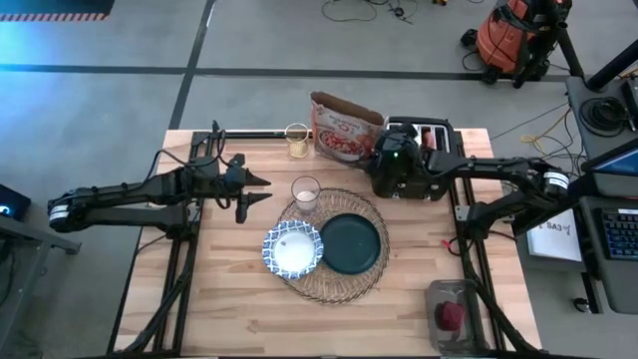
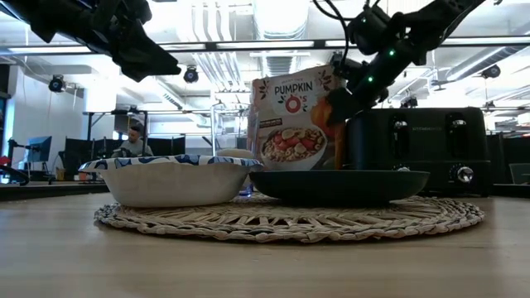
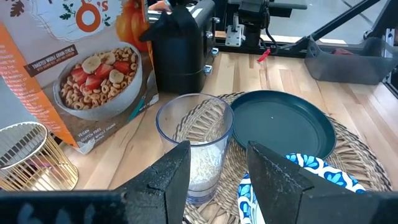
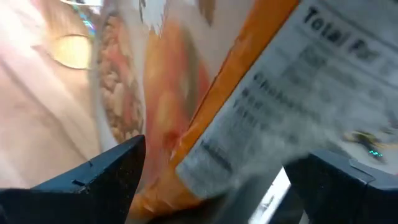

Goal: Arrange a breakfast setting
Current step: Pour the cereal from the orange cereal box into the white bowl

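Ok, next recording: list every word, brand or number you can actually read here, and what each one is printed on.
"PUMPKIN O's": front of the cereal bag, low view.
"O's": same bag, left wrist view, top cut off.
"Total F...": bag's side panel, seen between the right claw fingers; the rest is blurred.
Small print under the cereal picture: too small to read.
Toaster badge: too small to read.
Paper sheet beside the table: only partly readable.

Overhead and table-level views share the placemat (image 1: 332, 245).

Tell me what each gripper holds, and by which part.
The left gripper is open beside the glass; the right gripper holds the cereal bag by its side edge.
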